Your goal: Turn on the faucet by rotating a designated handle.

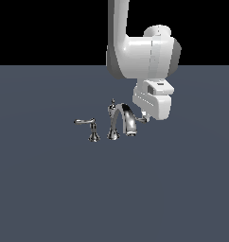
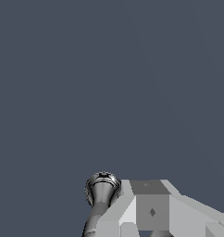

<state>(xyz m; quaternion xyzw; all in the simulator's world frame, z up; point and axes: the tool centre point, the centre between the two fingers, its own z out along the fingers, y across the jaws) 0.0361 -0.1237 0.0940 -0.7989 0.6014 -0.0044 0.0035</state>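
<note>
The chrome faucet [image 1: 122,120] stands on the grey floor, with an arched spout and a pointed finial on its post. The handle [image 1: 141,119], a short thin lever, sticks out toward the exterior view's right, its base hidden behind the spout. My gripper [image 1: 144,115] hangs right at the lever's tip, touching or nearly touching it. In the wrist view the fingers [image 2: 151,210] form one joined block with no gap, beside the handle's chrome stem [image 2: 102,190]. They hold nothing.
A second, longer chrome lever on a flared pedestal [image 1: 92,128] stands at the exterior view's left of the spout. The white arm [image 1: 135,52] rises above the faucet. A flat grey floor [image 1: 173,189] lies all around.
</note>
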